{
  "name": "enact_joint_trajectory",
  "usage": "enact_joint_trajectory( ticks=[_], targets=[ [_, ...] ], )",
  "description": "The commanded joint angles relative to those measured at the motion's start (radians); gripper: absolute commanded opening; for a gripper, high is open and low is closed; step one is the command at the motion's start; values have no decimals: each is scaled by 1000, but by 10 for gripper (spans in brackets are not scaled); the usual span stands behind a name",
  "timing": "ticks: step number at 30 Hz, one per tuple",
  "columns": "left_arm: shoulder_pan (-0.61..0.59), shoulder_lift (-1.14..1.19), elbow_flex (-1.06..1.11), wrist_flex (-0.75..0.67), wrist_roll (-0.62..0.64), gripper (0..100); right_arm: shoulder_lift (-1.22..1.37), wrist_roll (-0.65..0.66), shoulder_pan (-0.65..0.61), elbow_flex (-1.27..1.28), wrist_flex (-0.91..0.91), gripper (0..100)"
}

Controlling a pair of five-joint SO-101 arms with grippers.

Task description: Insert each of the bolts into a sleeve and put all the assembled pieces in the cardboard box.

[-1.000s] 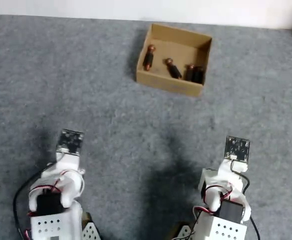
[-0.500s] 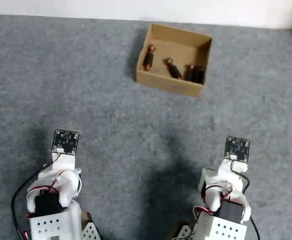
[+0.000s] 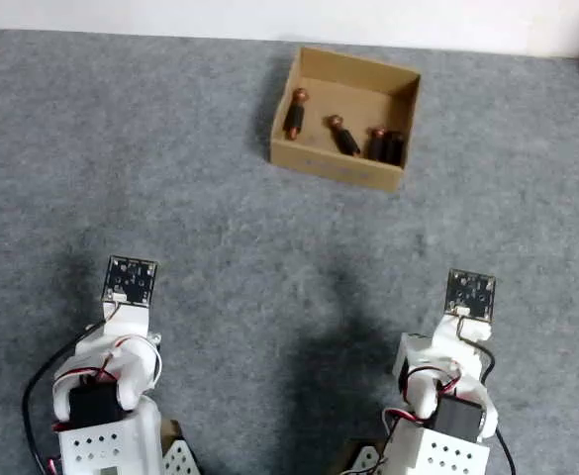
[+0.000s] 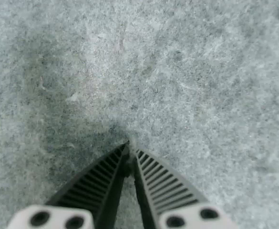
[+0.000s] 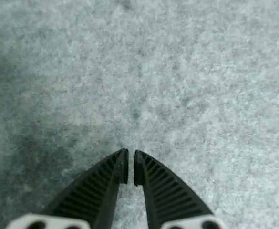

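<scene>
Sleeved bolts (image 3: 295, 114) lay in the cardboard box (image 3: 338, 170), upper centre; left end effector (image 4: 129, 148) and right end effector (image 5: 130, 157) were clenched empty, so we judged the task done.

No lettering, number, label or sign can be read anywhere on the grey felt-covered table (image 3: 220, 228). The plain brown open-topped cardboard box (image 3: 338, 170) shows bare, unprinted walls. Small dark square boards (image 3: 129, 280) mounted at the wrists of the two white plastic arms (image 3: 101, 416) carry pale marks, but they are too small to make out as letters or figures.
</scene>
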Motion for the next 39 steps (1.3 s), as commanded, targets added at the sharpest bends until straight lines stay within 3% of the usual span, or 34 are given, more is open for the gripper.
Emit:
enact_joint_trajectory(
  ticks=[1,7,10,18,26,39],
  targets=[
    [38,-10,19,6,-2,10,-7,-6,8,139,5,17],
    [260,-10,19,6,0,7,-7,-6,8,139,5,17],
    [309,-10,19,6,0,7,-7,-6,8,139,5,17],
    [303,-10,19,6,0,7,-7,-6,8,139,5,17],
    [105,-10,19,6,-3,7,-7,-6,8,139,5,17],
    [102,-10,19,6,-3,9,-7,-6,8,139,5,17]
  ],
)
